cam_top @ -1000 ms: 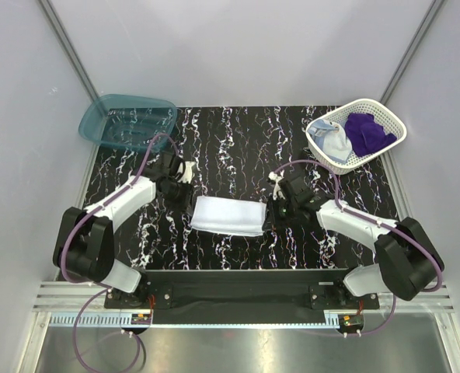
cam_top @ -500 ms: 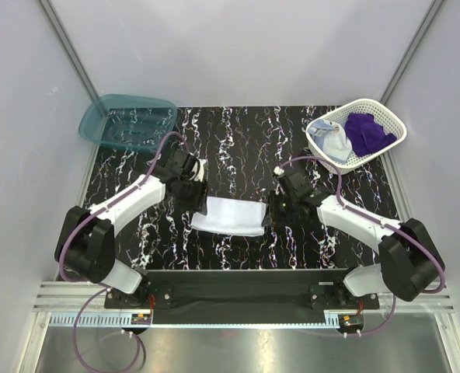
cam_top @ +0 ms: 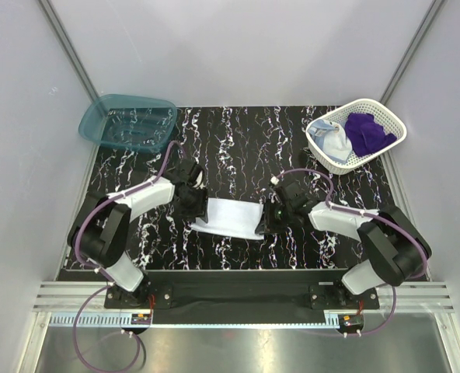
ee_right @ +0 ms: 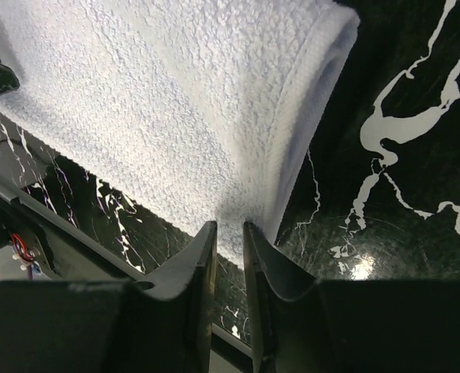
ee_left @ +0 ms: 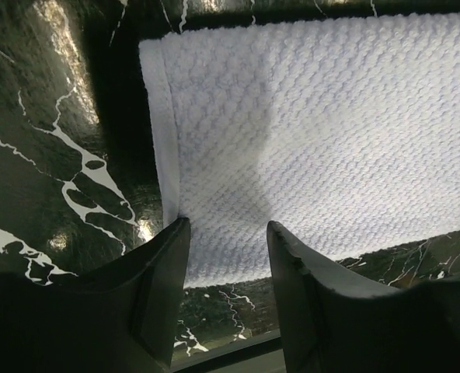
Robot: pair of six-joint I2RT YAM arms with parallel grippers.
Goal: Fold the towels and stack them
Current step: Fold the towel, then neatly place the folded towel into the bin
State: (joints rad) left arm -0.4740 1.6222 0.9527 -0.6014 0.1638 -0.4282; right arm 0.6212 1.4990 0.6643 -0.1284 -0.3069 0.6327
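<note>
White towel lay on the black marbled table, near the middle and between my two arms. Its long axis ran left to right, with one short end toward each claw. It looked folded: the right end showed a rounded doubled edge.

Left claw: jaws stood partly apart, straddling the towel's near left corner, cloth in the gap but not squeezed.

Right claw: jaws nearly together, the towel's near right corner under the fingertips but not pinched or lifted.

From above, my wrists covered both sets of fingertips and the towel's end edges.

Purple towel and light blue towel sat crumpled in the white basket, far right. The blue one's print was too small to read.
</note>
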